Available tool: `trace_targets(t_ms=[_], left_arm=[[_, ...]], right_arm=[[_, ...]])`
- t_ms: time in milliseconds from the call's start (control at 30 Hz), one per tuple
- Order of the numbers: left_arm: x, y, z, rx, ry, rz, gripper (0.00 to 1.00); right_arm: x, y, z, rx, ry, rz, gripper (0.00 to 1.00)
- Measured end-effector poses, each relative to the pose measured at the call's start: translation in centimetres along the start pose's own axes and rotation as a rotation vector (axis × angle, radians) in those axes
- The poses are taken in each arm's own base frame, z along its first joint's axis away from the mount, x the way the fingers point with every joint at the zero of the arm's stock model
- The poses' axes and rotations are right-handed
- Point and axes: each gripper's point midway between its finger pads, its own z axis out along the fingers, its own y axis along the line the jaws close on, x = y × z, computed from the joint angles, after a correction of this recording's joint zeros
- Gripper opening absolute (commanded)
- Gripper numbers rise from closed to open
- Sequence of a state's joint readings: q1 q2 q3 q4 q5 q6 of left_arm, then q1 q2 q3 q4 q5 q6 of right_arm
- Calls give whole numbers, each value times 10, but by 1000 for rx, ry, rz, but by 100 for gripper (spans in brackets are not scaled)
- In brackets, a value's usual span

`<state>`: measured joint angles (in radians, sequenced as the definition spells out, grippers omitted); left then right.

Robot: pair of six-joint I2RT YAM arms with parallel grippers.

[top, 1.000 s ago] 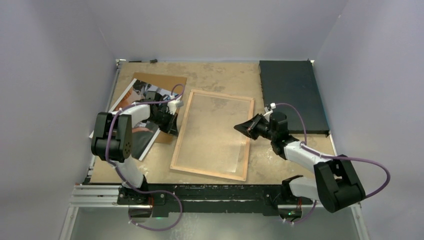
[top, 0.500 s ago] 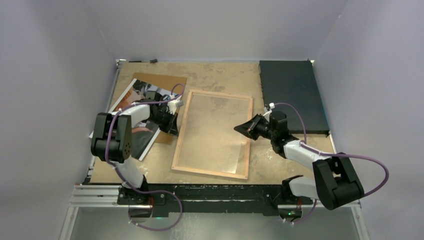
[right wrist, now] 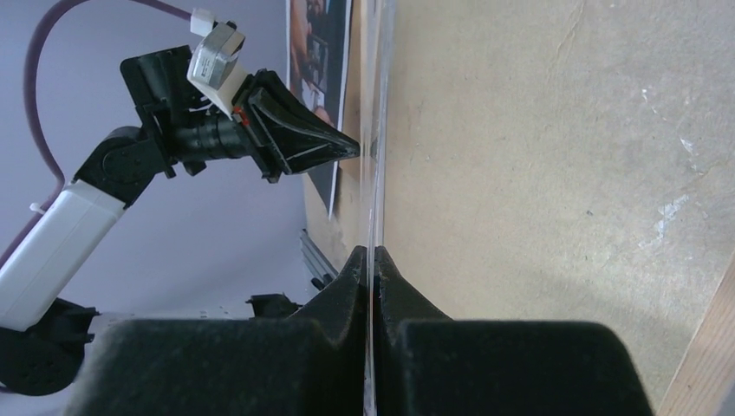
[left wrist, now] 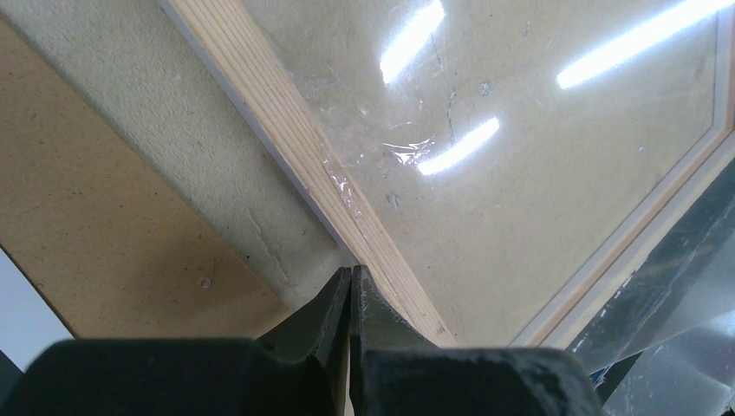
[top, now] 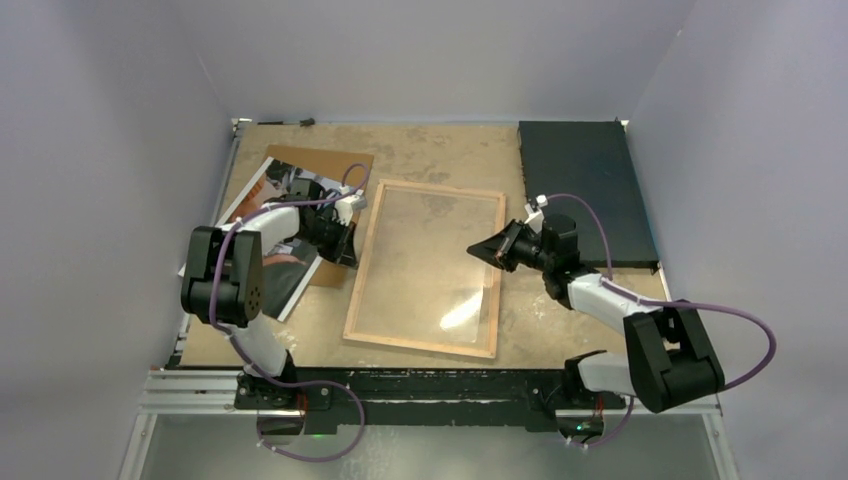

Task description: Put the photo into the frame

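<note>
Since a second ago, your right gripper point(top: 480, 252) has drifted a little toward the far edge of the table point(top: 440, 148). The frame point(top: 420, 346) has shifted with it. Its far right corner now sits slightly nearer the far edge, and a bright glare has appeared on the pane point(top: 430, 250) toward the near right corner. Your left gripper point(top: 347, 250) has barely moved.

By the left edge the photo point(top: 283, 275) lies flat, overlapping a brown backing board point(top: 325, 160) whose far end shows beyond it. Your left arm crosses above both. The left gripper's fingers are pinched together on the frame's left wooden rail, and a strip of table separates that rail from the board.

The frame sits wood side up in the middle of the table, apart from the photo. The right gripper's fingers are nipped on the right edge of a thin clear sheet above the frame, seen edge-on from that wrist. That side is lifted.

A black mat point(top: 585, 190) fills the far right corner, with its near left corner close to your right wrist. Table surface shows along the far edge, and also between the frame's near rail and the near edge.
</note>
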<state>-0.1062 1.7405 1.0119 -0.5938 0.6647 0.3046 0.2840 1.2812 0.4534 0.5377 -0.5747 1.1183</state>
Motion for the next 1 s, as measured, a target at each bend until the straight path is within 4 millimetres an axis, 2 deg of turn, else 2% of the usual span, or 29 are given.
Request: trace_targets(t_ms=[167,600,1000], left_arm=[[-4,-2,-2,1,-11,4,0],[-4,-2,-2,1,-11,4,0],[-4,-1,-2,-1,-10,4,0]], right_arm=[[-2,3,3,-14,15,-24,0],[-3,-6,9,-9,40,-51,0],[-15,13,10,-30,30,-164,0]])
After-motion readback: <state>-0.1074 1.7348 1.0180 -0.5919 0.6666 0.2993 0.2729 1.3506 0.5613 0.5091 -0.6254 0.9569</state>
